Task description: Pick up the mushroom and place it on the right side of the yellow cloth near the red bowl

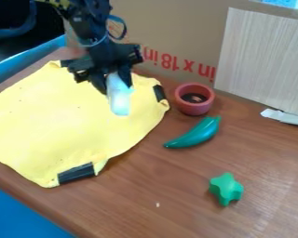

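Whitish stick (119, 101), blunt-ended, exact kind unclear, is gripped near its top by your black gripper (115, 82), fingers closed on it. It points down over the upper R part of a yellow cloth (64, 125) on a brown table (136, 211); can't tell if its tip touches the cloth. To handle it well, keep the squeeze steady, just enough to stop the long free end swinging, & turn the wrist slowly. If you lower it, ease off speed near the cloth, as a hard press could tilt the stick or ruck the fabric. Leave room on the R of view: a reddish bowl (194, 110) is near, w/ a green pepper (196, 134) below it & a green star (226, 189) further toward the bottom
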You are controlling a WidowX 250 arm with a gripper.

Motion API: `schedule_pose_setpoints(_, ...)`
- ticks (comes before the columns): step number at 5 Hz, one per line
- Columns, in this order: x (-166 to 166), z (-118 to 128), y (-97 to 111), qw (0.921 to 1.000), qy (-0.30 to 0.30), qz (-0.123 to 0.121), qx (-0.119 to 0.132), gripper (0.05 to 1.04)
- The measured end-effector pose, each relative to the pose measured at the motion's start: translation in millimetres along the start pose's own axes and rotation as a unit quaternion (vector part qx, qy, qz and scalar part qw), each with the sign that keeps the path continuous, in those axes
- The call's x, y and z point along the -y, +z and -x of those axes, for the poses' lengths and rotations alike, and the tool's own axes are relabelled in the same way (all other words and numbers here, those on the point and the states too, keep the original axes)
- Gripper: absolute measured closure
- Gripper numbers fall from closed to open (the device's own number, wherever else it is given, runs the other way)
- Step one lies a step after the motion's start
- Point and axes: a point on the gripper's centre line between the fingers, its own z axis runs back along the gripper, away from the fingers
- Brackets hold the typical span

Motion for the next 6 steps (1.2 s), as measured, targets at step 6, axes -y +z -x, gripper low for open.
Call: schedule_pose_setpoints(6,25.5,-26.6,-56.3,0.9972,0.011,-0.022,0.070,0.561)
